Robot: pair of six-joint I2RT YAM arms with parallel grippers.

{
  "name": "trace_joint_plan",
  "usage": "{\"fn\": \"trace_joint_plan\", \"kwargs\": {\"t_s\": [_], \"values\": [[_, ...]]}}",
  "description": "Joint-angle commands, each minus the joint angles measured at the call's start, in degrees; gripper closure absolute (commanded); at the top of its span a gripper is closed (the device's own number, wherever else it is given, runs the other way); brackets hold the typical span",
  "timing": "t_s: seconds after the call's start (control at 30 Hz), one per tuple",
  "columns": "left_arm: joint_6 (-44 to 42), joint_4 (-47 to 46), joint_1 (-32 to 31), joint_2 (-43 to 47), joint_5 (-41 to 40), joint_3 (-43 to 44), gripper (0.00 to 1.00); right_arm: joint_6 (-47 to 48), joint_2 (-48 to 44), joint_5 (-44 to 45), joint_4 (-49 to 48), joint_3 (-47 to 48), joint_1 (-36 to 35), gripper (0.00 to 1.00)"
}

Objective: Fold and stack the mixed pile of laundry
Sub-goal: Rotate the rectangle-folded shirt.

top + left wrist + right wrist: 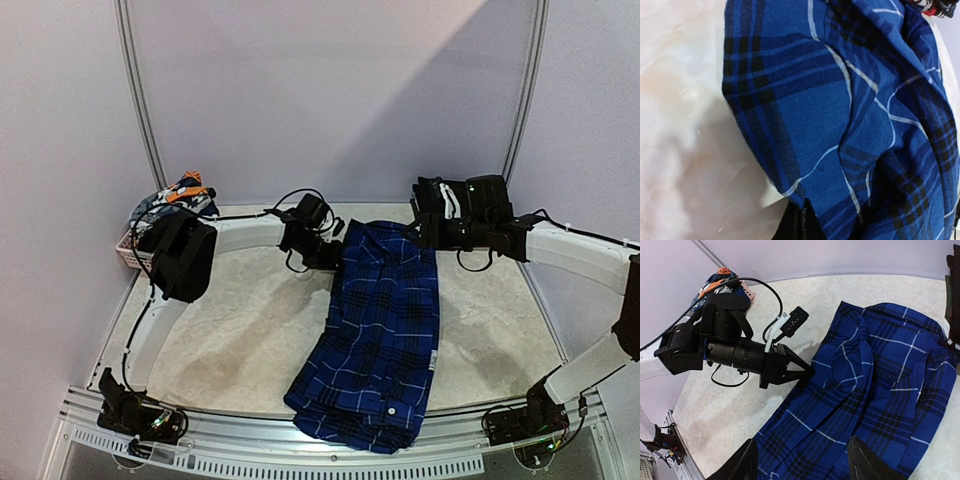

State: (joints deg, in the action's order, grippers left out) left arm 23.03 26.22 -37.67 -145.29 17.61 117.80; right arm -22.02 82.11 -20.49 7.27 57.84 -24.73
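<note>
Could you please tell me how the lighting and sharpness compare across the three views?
Top external: even light, a diagonal brighter band across the back wall, and the frame rails look bowed. Left wrist: the blue plaid shirt is sharp, but the table beside it is washed out and smeared. Right wrist: crisp overall; its own dark fingers at the bottom edge are soft.

Open table (240, 330) left of plaid shirt (385, 320); basket (128, 252) in far-left corner
</note>
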Motion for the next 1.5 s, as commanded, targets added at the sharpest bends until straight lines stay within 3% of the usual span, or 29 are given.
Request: {"fn": "trace_joint_plan", "kwargs": {"t_s": [0.0,0.23,0.53,0.83,1.0,1.47], "values": [[0.6,-1.4,2.7,4.6,-2.1,-4.9,1.0,-0.3,-1.5,1.2,-0.7,-0.9,0.0,0.38],[1.9,-6.6,6.6,8.4,-2.0,-12.9,1.0,-0.7,-0.2,1.0,-1.2,-0.8,0.0,0.38],[2.7,-10.6,11.7,9.9,-2.9,-16.7,1.0,-1.3,1.8,0.9,-1.8,-0.4,-0.5,0.38],[2.0,-10.1,14.8,8.3,-3.1,-14.4,1.0,-1.5,3.7,1.3,-1.5,-0.3,-1.3,0.38],[0.7,-8.7,14.6,10.5,-4.3,-16.7,0.87,-1.5,4.0,2.0,-1.5,-0.8,-2.0,0.38],[-2.5,-7.7,9.7,29.0,-17.1,-34.0,0.33,-1.5,2.2,5.2,-1.1,-3.9,-4.8,0.37]]}}
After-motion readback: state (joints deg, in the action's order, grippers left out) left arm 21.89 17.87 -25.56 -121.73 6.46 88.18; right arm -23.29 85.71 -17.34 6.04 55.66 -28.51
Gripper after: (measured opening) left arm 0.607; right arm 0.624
